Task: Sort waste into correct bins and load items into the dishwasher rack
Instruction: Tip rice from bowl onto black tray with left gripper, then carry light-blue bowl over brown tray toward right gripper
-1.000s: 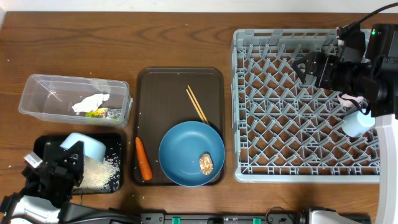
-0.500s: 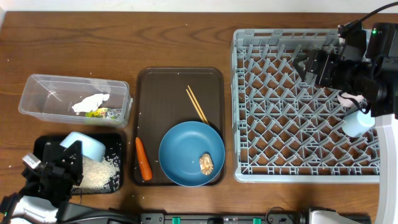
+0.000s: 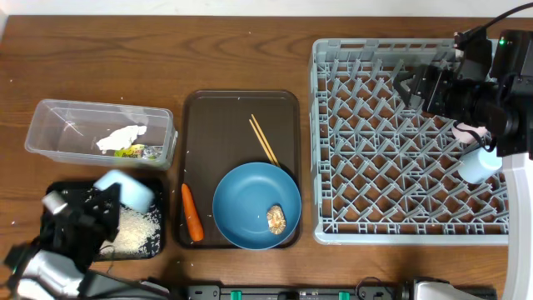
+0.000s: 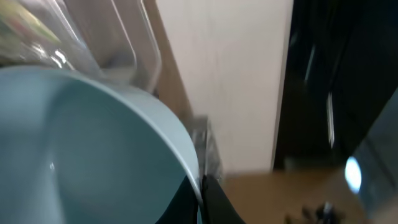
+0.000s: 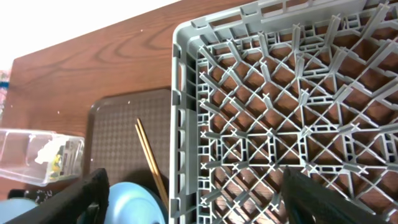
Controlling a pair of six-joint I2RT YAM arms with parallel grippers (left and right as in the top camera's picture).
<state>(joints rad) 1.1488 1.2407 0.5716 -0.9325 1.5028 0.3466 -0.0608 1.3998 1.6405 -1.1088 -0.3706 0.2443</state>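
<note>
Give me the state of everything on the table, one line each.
Bowl, tilted over black tray, held by rim.
Left gripper, shut on bowl.
Right gripper, open, empty, above rack.
Rice, piled in black tray.
Napkin, in tub.
Wrapper, in tub.
Carrot, lying on brown tray.
Plate, on brown tray, lump on it.
Chopsticks, on brown tray.
Blue cup, in rack.
Pink cup, in rack, mostly hidden.

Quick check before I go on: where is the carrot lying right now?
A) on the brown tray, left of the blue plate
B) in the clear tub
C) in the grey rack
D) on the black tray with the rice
A: the carrot lies along the left edge of the brown tray, just beside the blue plate.
</note>
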